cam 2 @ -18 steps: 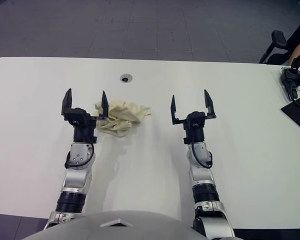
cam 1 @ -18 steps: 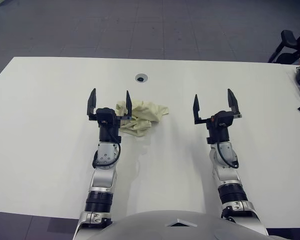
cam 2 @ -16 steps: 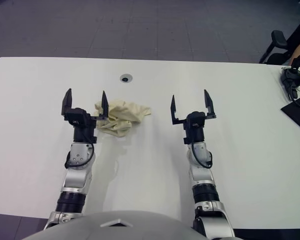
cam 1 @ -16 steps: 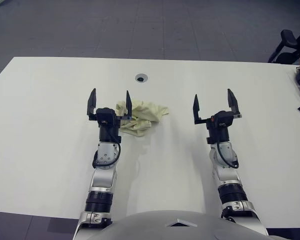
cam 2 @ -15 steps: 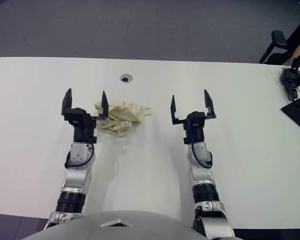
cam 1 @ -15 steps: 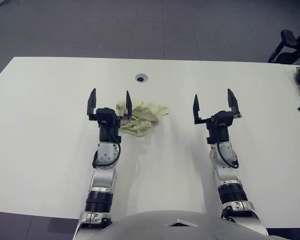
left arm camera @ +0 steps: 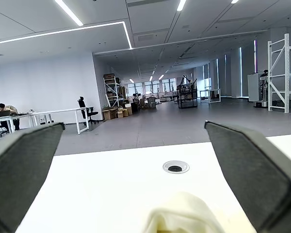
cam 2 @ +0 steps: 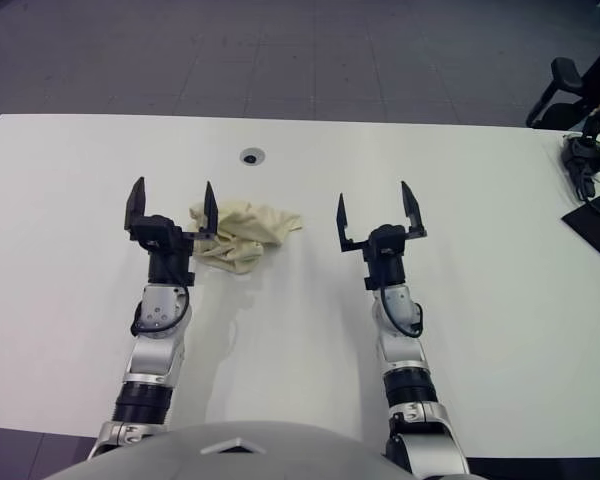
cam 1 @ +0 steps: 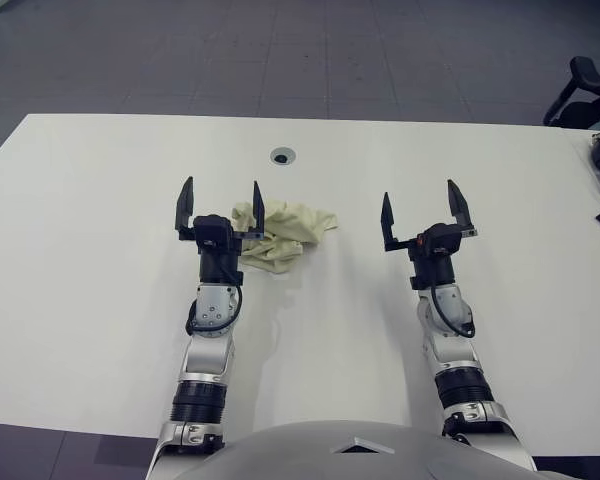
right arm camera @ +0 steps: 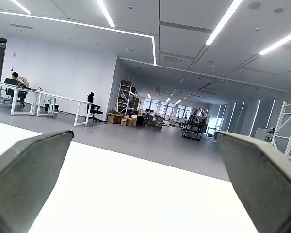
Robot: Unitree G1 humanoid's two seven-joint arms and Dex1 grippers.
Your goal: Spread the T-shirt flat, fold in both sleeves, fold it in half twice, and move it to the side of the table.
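Right end effector (cam 1: 417, 195) shifted slightly leftward; both released; left end effector (cam 1: 222, 187) beside crumpled T-shirt (cam 1: 288, 232).

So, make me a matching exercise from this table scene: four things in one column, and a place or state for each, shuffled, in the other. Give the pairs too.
Things:
1. T-shirt
2. right gripper
3. grommet
4. black gear

Places or states:
A. at the right edge of the table
B. crumpled in a heap beside the left gripper
C. fingers open, over bare table, apart from the cloth
D. set into the table, beyond the heap

Pairs: 1-B, 2-C, 3-D, 4-A
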